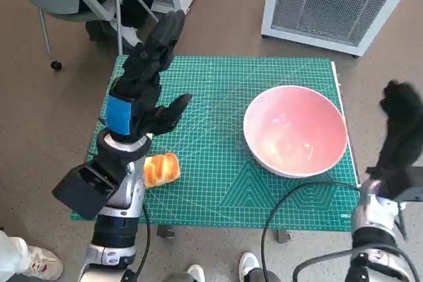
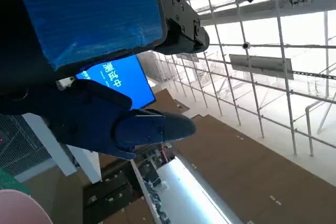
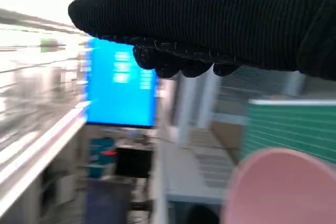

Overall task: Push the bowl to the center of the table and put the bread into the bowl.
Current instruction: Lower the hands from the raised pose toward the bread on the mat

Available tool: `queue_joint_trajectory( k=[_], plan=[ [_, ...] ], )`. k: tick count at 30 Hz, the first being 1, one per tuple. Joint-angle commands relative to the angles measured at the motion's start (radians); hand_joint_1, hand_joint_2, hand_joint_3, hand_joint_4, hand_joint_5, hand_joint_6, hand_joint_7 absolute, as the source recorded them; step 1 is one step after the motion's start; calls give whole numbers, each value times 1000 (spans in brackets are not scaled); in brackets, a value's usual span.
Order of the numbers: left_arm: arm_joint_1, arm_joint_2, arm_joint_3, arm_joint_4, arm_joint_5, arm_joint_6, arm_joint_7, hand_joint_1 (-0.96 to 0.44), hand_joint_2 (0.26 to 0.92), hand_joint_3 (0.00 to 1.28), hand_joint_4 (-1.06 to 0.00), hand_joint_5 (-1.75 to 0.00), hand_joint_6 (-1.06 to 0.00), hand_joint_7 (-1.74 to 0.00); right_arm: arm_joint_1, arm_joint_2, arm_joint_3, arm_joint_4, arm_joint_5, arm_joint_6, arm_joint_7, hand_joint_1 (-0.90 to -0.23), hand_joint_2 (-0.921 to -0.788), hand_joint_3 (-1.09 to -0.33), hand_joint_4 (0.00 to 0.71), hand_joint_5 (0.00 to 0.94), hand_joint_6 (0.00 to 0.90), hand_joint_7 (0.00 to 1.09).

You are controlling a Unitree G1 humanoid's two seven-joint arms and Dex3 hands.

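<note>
at seven o'clock on the green cutting mat (image 1: 225,183) lies the bread (image 1: 161,170), just beside the left forearm. above it the left hand (image 1: 147,77) hovers, fingers spread, holding nothing. at three o'clock sits the pink bowl (image 1: 295,130); beyond the table's edge the right hand (image 1: 400,130) holds nothing, fingers' lie unclear. a blue screen (image 2: 122,81) bears white writing, unreadable.

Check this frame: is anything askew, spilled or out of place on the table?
Nothing is spilled or damaged. The pink bowl sits upright and empty near the green mat's right edge, not centred, and the bread lies beside the raised left hand.
</note>
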Motion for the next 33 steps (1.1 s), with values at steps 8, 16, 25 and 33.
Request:
queue_joint_trajectory(
  k=[8,16,25,33],
  plan=[
    [18,26,12,-30,-6,11,-6,-592,921,367,-267,0,-402,-9,-73,80,-55,123,81,178,110,-510,-921,-846,230,7,12,543],
    [32,35,17,-54,1,25,2,-586,921,370,-292,-12,-416,-16,-124,116,-56,143,73,240,104,-548,-921,-837,235,6,50,530],
    [63,49,28,-109,1,64,13,-605,921,368,-282,-4,-429,-22,-189,161,-81,148,100,263,151,-562,-921,-878,222,1,84,535],
    [96,57,41,-156,15,91,34,-611,921,351,-284,-4,-437,-24,-242,193,-82,153,86,269,142,-566,-921,-855,217,1,88,552]
  ],
)
